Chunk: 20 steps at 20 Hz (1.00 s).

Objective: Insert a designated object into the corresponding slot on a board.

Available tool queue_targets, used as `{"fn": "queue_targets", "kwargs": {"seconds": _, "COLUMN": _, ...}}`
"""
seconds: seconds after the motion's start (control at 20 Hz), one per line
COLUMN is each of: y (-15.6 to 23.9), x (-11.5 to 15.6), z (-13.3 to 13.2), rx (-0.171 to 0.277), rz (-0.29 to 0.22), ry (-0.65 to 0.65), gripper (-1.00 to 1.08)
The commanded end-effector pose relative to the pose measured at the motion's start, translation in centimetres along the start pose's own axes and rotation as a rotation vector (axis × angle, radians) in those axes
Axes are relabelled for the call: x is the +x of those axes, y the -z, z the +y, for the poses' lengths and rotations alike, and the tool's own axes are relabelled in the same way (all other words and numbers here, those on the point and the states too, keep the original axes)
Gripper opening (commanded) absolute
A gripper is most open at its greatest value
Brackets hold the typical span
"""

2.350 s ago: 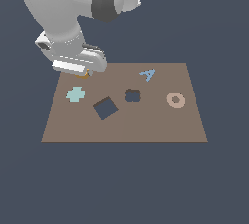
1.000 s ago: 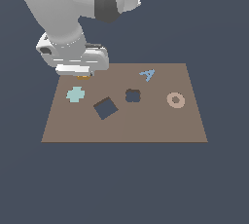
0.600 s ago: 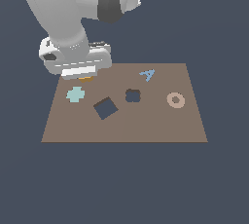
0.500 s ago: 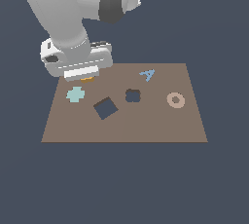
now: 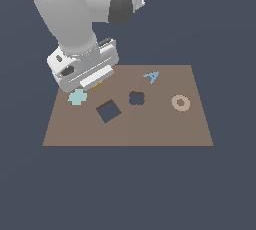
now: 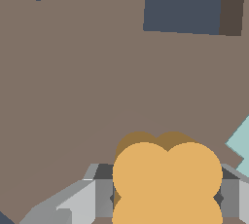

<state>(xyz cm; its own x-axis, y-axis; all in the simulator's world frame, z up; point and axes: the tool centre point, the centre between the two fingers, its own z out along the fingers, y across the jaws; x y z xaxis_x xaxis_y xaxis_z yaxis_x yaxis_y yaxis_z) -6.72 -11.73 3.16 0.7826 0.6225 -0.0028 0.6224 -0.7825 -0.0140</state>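
Between gripper (image 6: 167, 198) fingers, orange block (image 6: 167, 179).

A flat, uniform slate-blue backdrop (image 5: 220, 19) fills the exterior view on every side, with no seam showing between wall and floor. Around the brown panel (image 5: 165, 129), taken as the landmark, the same dark blue surface (image 5: 125, 189) continues in front of it, behind it and past both side edges. The light is even and soft, and the surface casts back no glare and carries no texture.
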Motion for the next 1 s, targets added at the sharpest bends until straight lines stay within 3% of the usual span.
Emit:
{"fn": "queue_targets", "kwargs": {"seconds": 0.0, "y": 0.1, "x": 0.7, "z": -0.1, "rx": 0.000, "rz": 0.000, "ry": 0.113, "gripper": -1.00}}
{"fn": "queue_targets", "kwargs": {"seconds": 0.95, "y": 0.8, "x": 5.3, "z": -1.0, "rx": -0.007, "rz": -0.001, "ry": 0.948, "gripper": -1.00}}
